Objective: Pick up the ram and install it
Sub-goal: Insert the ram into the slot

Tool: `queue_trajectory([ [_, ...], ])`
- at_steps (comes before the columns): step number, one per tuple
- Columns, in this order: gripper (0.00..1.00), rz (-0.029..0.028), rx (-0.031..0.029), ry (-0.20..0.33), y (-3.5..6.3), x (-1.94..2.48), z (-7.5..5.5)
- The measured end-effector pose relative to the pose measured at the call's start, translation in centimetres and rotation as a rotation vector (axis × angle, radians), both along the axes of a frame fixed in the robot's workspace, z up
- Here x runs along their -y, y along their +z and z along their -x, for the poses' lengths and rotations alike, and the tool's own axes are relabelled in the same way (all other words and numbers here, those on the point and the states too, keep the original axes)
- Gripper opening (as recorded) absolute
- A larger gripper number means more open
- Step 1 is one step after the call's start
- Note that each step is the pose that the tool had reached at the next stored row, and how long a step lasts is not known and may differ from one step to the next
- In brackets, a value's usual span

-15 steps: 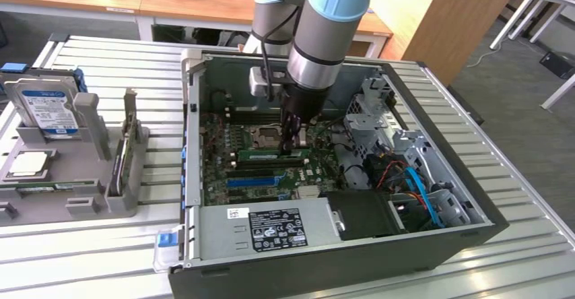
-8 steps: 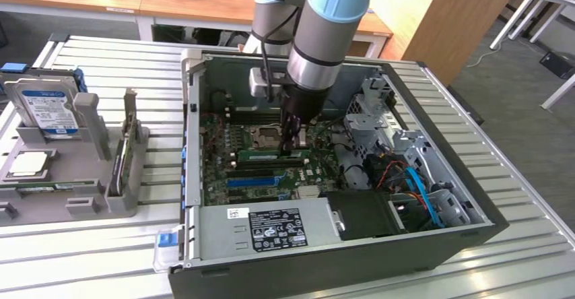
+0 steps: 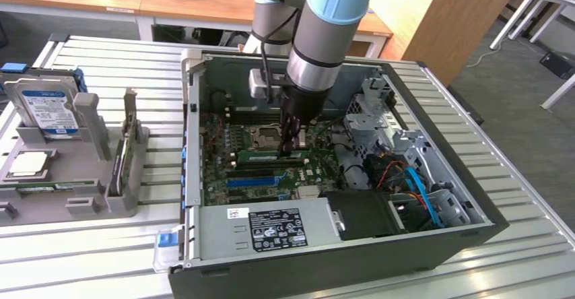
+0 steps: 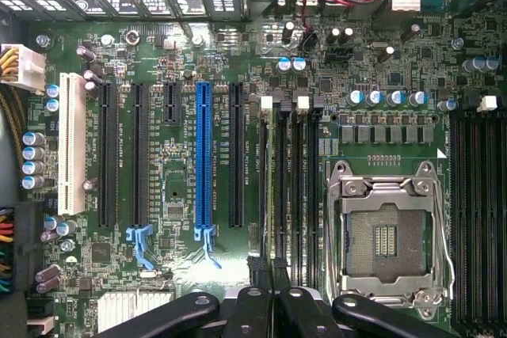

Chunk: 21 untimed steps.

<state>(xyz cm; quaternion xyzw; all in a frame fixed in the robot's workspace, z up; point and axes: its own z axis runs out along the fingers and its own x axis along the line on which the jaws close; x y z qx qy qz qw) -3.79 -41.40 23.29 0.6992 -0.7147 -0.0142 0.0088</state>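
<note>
Your slatted metal table (image 3: 530, 191) carries an open black computer case (image 3: 359, 272). Just beside its square silver processor socket (image 3: 269, 136), your black claw (image 3: 289, 145) is pinched narrow on the long, thin green ram (image 3: 260, 155), which stands on edge at the memory slots.

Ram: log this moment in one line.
gripper shut on ram | inside computer case | at memory slots beside CPU socket | seating unclear

The slatted metal worktop (image 3: 108, 50) carried an open computer case (image 3: 314, 272) and, toward the exterior view's left, a grey parts rack (image 3: 90, 120).
</note>
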Motion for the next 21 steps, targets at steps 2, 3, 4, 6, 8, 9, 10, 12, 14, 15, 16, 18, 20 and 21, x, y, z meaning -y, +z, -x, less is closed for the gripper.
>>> queue_trajectory([
  [2,0.12,-0.0002,0.0001,0.0,-0.02,0.0,0.09],
  [3,0.12,-0.0003,0.0002,0.0,-0.04,-0.06,0.13],
  [4,0.12,-0.0001,0.0001,0.0,-0.03,-0.11,0.13],
  [6,0.12,-0.0001,0.0,0.0,-0.03,-0.11,0.12],
  [8,0.12,-0.0002,0.0001,0.0,-0.03,-0.11,0.12],
  [9,0.12,-0.0002,0.0001,0.0,-0.03,-0.09,0.13],
  [10,0.12,-0.0002,0.0001,0.0,-0.03,-0.07,0.13],
  [12,0.12,-0.0002,0.0001,0.0,-0.03,-0.07,0.12],
  [14,0.12,-0.0001,0.0001,0.0,-0.03,-0.06,0.12],
  [15,0.12,-0.0001,0.0001,0.0,-0.04,-0.06,0.12],
  [16,0.12,-0.0002,0.0001,0.0,-0.06,-0.05,0.13],
  [18,0.12,0.0,0.0,0.0,-0.08,-0.05,0.13],
  [20,0.12,-0.0002,0.0,0.0,-0.09,-0.06,0.12],
  [21,0.12,-0.0001,0.0001,0.0,-0.09,-0.06,0.12],
])
